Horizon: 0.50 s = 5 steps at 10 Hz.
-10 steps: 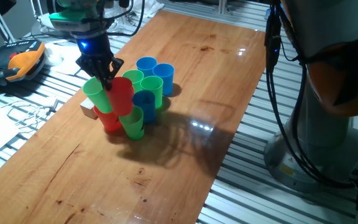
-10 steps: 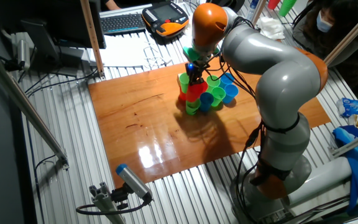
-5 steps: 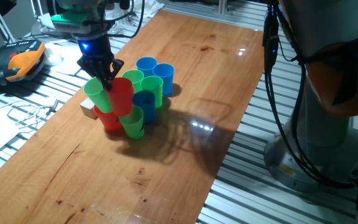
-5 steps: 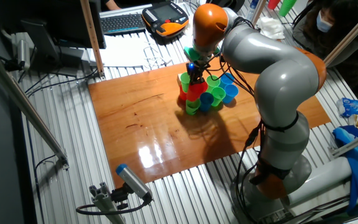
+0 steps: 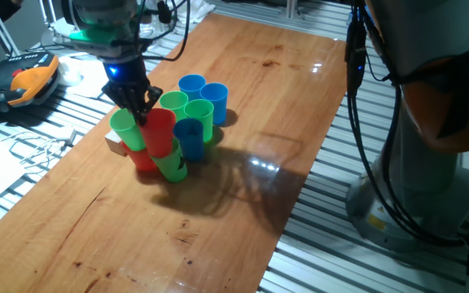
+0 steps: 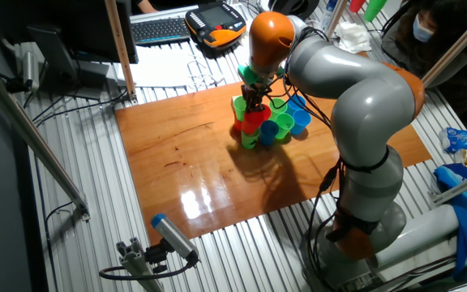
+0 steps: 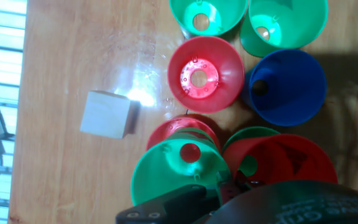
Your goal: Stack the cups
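My gripper [image 5: 141,104] is shut, pinching together the adjoining rims of a green cup [image 5: 125,130] and a red cup [image 5: 159,132]. In the hand view the held green cup [image 7: 179,171] hangs over a red cup [image 7: 182,129], and the held red cup [image 7: 281,163] hangs over a green cup [image 7: 248,138]. Those lower cups also show in one fixed view, the red one [image 5: 144,158] and the green one [image 5: 172,165]. Blue cups [image 5: 191,85] and green cups [image 5: 199,115] stand behind, and another red cup [image 7: 205,73] shows upright.
A small pale wooden cube [image 5: 114,144] lies on the wooden table [image 5: 243,195] just left of the cups; it shows in the hand view [image 7: 106,114] too. An orange pendant [image 5: 31,80] and cables lie off the table's left edge. The arm [image 6: 355,89] reaches over the right side.
My gripper has moved down with the green and red cups, so they sit lower over the cups beneath. The other cups and the cube have not moved.
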### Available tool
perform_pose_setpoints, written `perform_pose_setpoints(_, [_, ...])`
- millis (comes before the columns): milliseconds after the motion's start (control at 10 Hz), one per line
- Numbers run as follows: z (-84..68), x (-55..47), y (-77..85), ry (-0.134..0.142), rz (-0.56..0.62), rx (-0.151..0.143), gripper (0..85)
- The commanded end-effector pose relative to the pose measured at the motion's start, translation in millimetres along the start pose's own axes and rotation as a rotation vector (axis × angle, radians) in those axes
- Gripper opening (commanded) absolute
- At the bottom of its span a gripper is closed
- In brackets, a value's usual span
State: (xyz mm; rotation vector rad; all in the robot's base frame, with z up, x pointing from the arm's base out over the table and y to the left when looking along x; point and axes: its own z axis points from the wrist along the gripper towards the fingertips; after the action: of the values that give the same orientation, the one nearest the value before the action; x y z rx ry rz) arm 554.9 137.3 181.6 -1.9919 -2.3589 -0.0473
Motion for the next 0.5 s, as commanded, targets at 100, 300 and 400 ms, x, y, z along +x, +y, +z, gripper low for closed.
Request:
perform_pose_setpoints(100, [0.1, 0.5, -0.4, -0.001, -0.003, 0.003, 0.0])
perform_pose_setpoints(300, [0.6, 1.4, -0.6, -0.006, -0.011, 0.012, 0.0])
perform_pose_setpoints(400, [1.2, 1.9, -0.6, -0.007, -0.014, 0.014, 0.0])
